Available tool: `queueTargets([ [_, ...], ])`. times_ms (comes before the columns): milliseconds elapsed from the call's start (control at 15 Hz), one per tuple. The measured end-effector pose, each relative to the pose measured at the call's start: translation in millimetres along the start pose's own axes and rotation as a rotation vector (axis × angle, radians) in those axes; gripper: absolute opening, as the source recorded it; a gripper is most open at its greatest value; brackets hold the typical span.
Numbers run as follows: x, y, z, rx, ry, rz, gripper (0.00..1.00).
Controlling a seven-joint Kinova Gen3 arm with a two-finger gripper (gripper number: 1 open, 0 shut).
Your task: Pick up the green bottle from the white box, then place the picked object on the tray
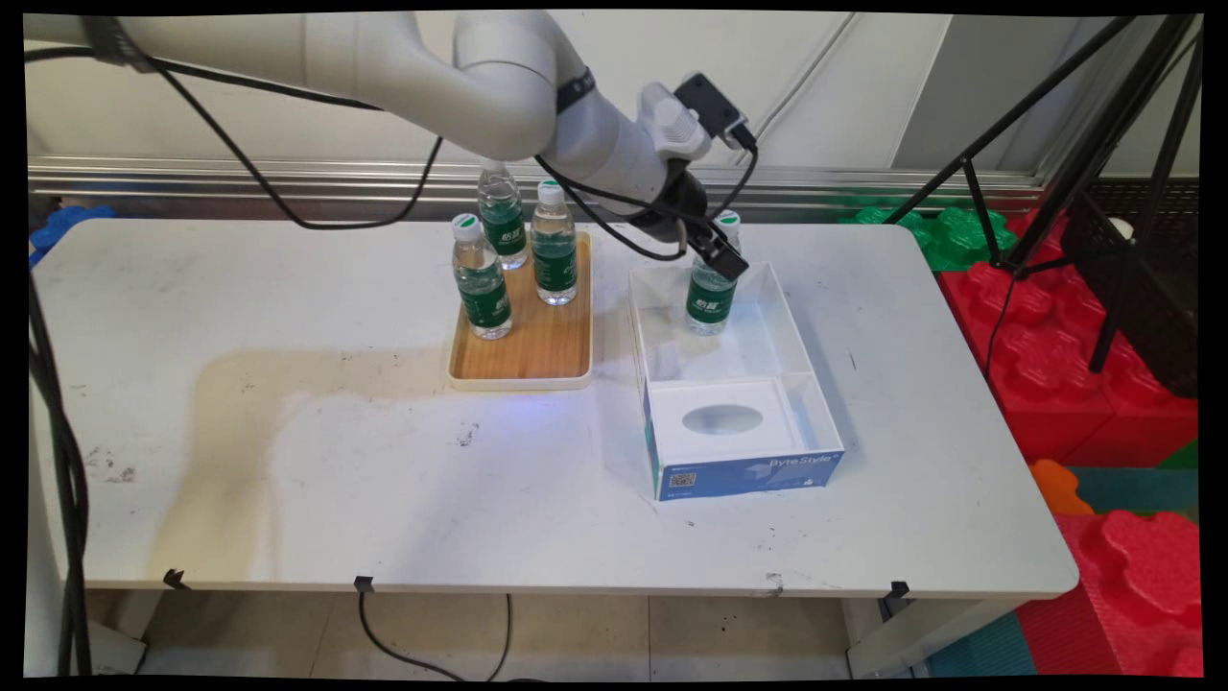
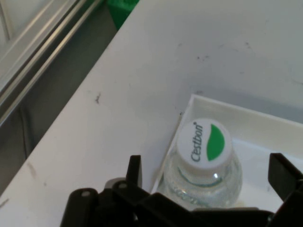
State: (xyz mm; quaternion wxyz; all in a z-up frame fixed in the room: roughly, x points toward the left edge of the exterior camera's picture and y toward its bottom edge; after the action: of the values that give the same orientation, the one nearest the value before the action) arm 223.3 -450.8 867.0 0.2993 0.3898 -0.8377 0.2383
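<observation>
A clear water bottle (image 1: 711, 299) with a green label and a white-and-green cap (image 2: 204, 142) stands upright in the far part of an open white box (image 1: 801, 345) with a blue front. My gripper (image 1: 718, 251) is at the bottle's top, one finger (image 2: 134, 171) on each side of the neck, with a gap showing between each finger and the bottle. The gripper (image 2: 208, 166) is open. Left of the box, a wooden tray (image 1: 537, 357) carries three more bottles of the same kind (image 1: 483, 280), (image 1: 554, 245), (image 1: 502, 216).
The box sits right of centre on the white table (image 1: 288, 432), with a white insert with an oval hole (image 1: 721, 418) in its near end. Red and green foam blocks (image 1: 1074, 384) and a black tripod (image 1: 1103, 144) stand off the table's right side. Black cables hang from the arm.
</observation>
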Motion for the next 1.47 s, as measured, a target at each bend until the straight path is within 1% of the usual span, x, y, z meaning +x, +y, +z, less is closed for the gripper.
queueTargets([
  [467,-1,1,33,-0.009,-0.015,-0.011,1.0],
  [533,-1,1,35,-0.008,-0.016,-0.013,0.0],
  [800,-1,1,40,-0.003,-0.016,-0.024,0.0],
  [1067,0,0,34,0.005,-0.005,-0.031,0.0],
  [1267,5,-1,17,0.011,0.023,-0.037,0.0],
  [1467,15,0,-9,0.018,0.065,-0.036,0.0],
])
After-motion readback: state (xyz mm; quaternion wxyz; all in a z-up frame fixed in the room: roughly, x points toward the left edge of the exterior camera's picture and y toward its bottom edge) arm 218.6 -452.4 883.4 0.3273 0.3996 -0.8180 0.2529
